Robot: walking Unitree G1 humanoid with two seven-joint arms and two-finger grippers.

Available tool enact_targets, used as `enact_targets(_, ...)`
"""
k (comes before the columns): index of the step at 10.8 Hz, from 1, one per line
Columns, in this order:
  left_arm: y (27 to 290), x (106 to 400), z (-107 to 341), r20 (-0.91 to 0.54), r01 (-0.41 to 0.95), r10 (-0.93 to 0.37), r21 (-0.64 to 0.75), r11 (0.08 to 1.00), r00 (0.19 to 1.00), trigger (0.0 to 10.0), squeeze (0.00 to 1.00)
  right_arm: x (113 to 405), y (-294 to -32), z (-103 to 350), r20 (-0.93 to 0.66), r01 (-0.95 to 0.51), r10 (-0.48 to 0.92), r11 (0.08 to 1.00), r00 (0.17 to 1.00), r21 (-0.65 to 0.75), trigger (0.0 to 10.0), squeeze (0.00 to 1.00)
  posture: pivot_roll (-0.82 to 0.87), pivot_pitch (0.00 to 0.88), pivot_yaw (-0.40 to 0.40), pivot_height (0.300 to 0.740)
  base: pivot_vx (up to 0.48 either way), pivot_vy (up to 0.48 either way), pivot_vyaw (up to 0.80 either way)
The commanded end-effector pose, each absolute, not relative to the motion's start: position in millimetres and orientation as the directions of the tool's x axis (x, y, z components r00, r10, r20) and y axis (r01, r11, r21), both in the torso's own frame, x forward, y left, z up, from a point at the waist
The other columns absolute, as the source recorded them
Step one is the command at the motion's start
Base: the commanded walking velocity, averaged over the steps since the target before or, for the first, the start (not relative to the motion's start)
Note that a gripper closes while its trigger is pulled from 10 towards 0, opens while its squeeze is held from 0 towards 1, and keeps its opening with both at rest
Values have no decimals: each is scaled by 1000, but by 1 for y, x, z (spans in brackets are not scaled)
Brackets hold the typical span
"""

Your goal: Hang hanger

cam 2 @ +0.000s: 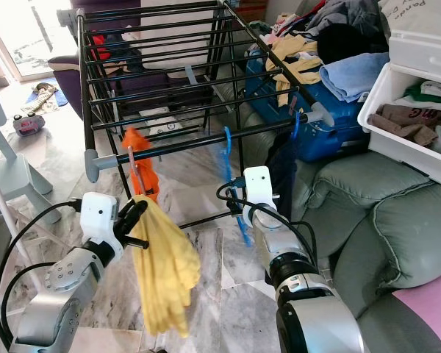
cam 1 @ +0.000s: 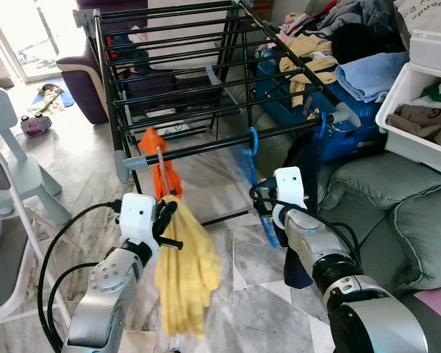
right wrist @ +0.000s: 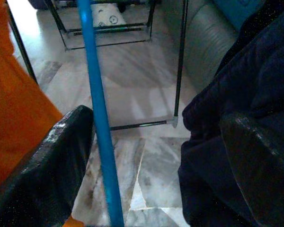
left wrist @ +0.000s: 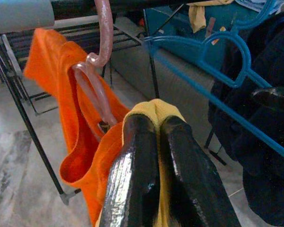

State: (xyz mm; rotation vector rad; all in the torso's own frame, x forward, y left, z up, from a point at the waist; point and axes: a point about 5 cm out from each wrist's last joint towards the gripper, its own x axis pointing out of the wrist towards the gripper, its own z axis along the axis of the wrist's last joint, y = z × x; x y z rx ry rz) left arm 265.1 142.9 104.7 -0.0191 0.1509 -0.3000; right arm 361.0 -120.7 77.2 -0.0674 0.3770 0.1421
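Your left claw (cam 1: 164, 218) is clenched on the top of a yellow garment (cam 1: 184, 272), its fingers (left wrist: 151, 170) pressed together over the cloth, just below the front rail (cam 1: 228, 143) of the black drying rack (cam 1: 176, 66). You hold it high so the garment hangs free of the marble floor (cam 1: 228, 257) and can be lifted toward the rail. Whether a hanger sits inside the yellow cloth cannot be told. Right beside your grip, a pink hanger (left wrist: 102, 56) already hooks over that rail, carrying an orange garment (left wrist: 61, 123).

Your right claw (cam 2: 239, 209) stands released, its fingers (right wrist: 52, 165) spread to either side of the blue hanger (cam 1: 251, 173), whose hook is over the same rail; one arm of the hanger (right wrist: 99, 118) passes between the fingers without being gripped, a dark navy garment (right wrist: 241, 94) beside it. That looks like a steadying or just-let-go pose

To the right of the rack, a blue suitcase is piled with laundry, and a white bin (cam 1: 419, 110) holds folded clothes
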Motion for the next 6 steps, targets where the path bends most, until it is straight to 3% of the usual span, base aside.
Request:
enact_targets(1,141,269,112,-120,311,-312,-31,950,942,10000,0,363,-123,81,-339,-130,102,990,935,-59,10000,0,-63,0,20,740,0,0,0)
enact_targets(3,140,269,112,-119,311,-313,-32,950,942,10000,0,365,-128,90,-269,-95,66,991,961,-98,10000,0,-62,0,17,740,0,0,0)
enact_targets(6,138,268,109,-127,312,-314,-34,949,941,10000,0,362,-128,84,-291,-144,124,989,949,-46,10000,0,-65,0,11,740,0,0,0)
